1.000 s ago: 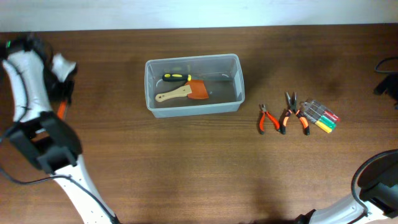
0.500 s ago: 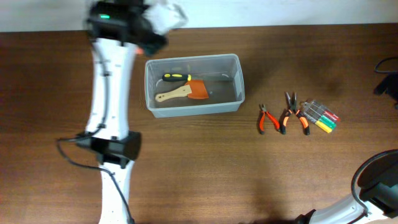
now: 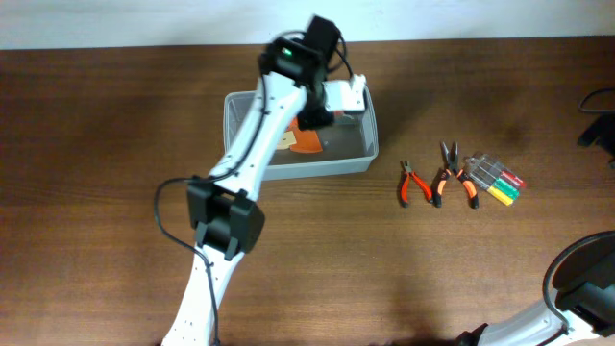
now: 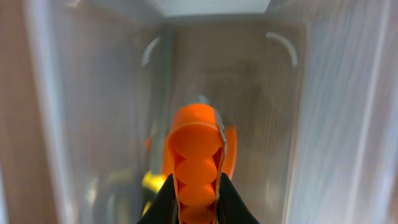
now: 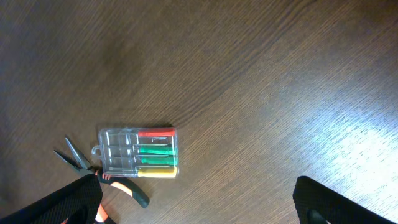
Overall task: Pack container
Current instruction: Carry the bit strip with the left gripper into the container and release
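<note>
Translucent rectangular plastic container (image 3: pixel 332 165) sat centrally on the brown wooden surface (image 3: pixel 96 192). Left end effector (image 4: pixel 196 200), between its walls, was clamped on an orange ribbed tool (image 4: pixel 196 149); a skewed release could strike a wall and shove the container. Right end effector (image 5: pixel 199 208) gaped apart.

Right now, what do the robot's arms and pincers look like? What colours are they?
The left arm is long white tubes joined by chunky black joints. A thin black cable loops beside it, and a tiny green light glows near the wrist. The right arm is white and black too. The left pincer and right pincer have black fingers.
</note>
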